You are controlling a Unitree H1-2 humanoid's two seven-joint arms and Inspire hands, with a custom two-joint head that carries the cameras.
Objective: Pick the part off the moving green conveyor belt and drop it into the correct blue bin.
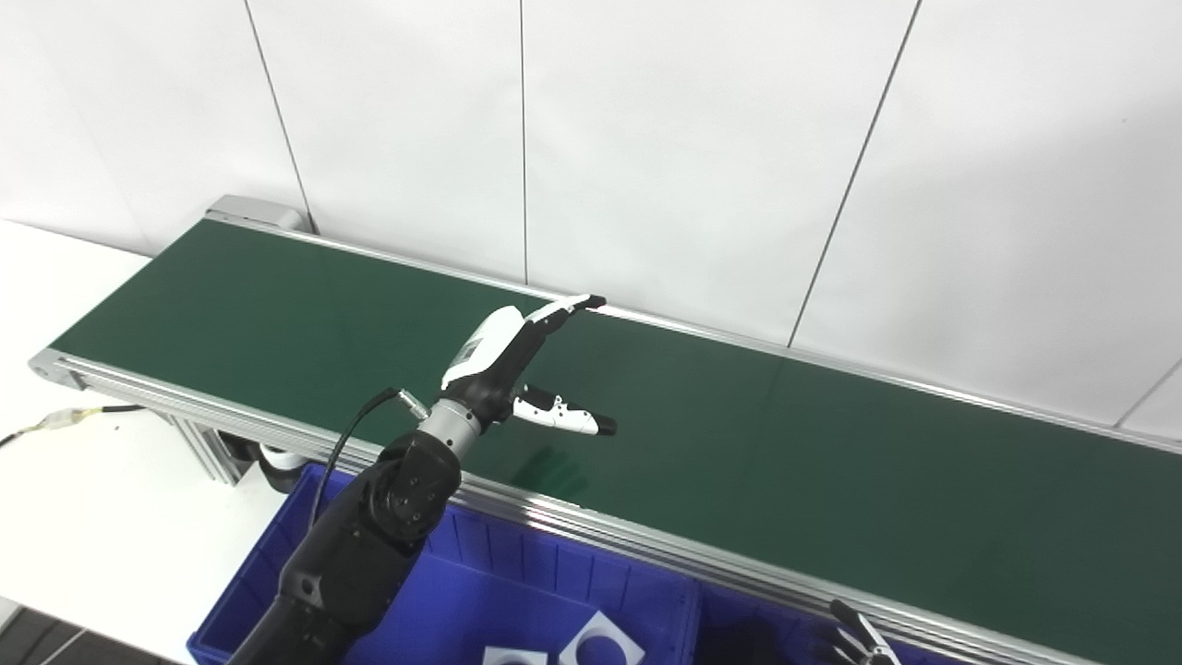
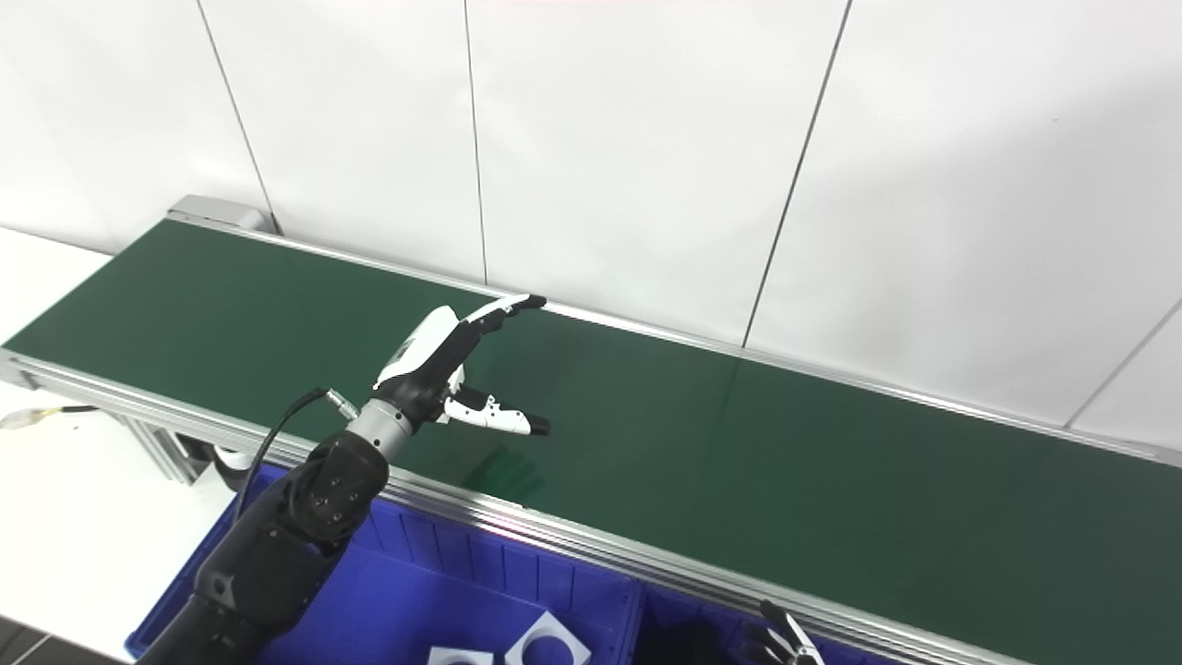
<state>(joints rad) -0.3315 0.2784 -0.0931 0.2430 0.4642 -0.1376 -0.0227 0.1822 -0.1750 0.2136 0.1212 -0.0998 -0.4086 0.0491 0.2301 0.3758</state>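
The green conveyor belt point(image 1: 739, 434) runs from upper left to lower right and carries no part in view. My left hand point(image 1: 517, 365) hovers above the belt's near half, open and empty, fingers stretched toward the wall and thumb apart. It also shows in the right eye view point(image 2: 452, 369). Only the fingertips of my right hand point(image 1: 859, 637) show at the bottom edge, below the belt's near rail, spread apart. The blue bin point(image 1: 443, 591) sits below the belt's near rail, under my left forearm. White parts with round holes point(image 1: 600, 642) lie in it.
The belt's aluminium near rail point(image 1: 646, 540) separates belt and bins. A divider wall point(image 1: 693, 614) splits the blue bin area; the right part is dark. A white wall stands right behind the belt. A cable point(image 1: 65, 420) lies on the white table at left.
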